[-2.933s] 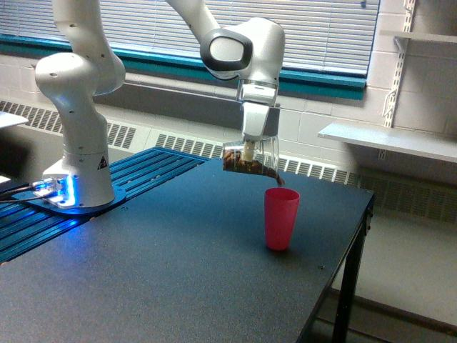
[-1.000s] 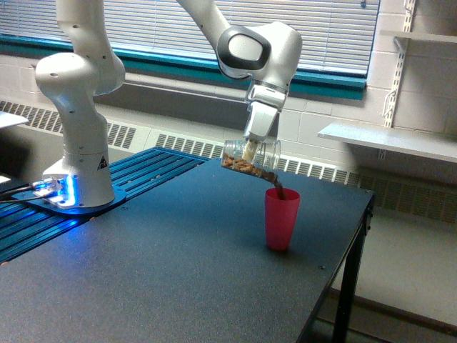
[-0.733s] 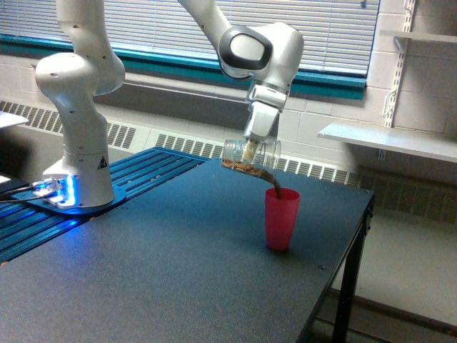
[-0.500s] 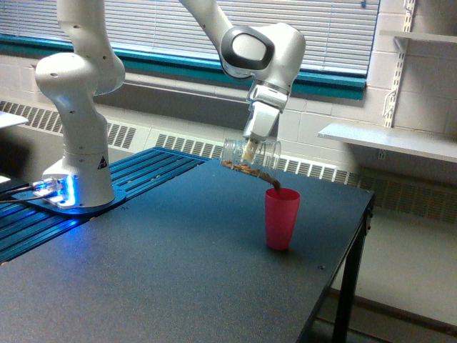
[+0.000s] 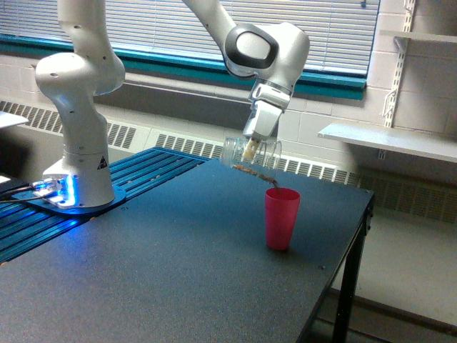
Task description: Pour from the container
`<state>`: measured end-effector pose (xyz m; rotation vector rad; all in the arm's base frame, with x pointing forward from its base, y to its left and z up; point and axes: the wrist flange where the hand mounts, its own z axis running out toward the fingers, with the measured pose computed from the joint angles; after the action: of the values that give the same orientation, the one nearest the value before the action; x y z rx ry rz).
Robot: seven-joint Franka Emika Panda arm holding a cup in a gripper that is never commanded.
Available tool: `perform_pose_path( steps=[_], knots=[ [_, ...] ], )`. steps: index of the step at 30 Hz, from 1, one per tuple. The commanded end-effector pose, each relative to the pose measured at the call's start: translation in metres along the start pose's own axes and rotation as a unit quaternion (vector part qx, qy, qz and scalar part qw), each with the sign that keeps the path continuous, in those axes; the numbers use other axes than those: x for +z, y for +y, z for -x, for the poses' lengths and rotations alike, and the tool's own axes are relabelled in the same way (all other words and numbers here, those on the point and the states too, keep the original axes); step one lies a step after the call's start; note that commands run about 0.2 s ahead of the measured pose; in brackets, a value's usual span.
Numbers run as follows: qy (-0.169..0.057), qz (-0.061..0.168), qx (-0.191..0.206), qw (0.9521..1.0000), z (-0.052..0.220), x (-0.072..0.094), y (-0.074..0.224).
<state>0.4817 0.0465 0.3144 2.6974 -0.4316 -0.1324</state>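
A white robot arm [image 5: 75,93] reaches over a dark table [image 5: 164,271] and grips a small clear plastic cup [image 5: 251,156], the container, in its gripper [image 5: 250,151], whose fingers are pinched against the cup's sides. The container is see-through with tapered sides and lies tipped nearly on its side, mouth toward the exterior view's right and slightly down. A thin layer of brown granular matter [image 5: 254,171] lies along its lower wall and trails off the lip toward an upright pink cup [image 5: 281,218] standing just below and to the right. The container hangs in the air above the table, close over the pink cup's rim without touching it. The pink cup stands near the table's far right corner, not far from the right edge. The wide tabletop in front and to the left is bare. The arm's base [image 5: 78,193] sits well apart at the left.
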Motion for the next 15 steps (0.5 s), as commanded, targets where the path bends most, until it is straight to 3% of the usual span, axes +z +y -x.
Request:
perform_pose_path(
  steps=[1,15],
  knots=[
    [-0.006,0.001,-0.014,0.9999,-0.0024,-0.0043,-0.0027],
    [-0.017,-0.004,-0.018,0.9997,-0.0085,-0.0082,0.0009]
  ],
)
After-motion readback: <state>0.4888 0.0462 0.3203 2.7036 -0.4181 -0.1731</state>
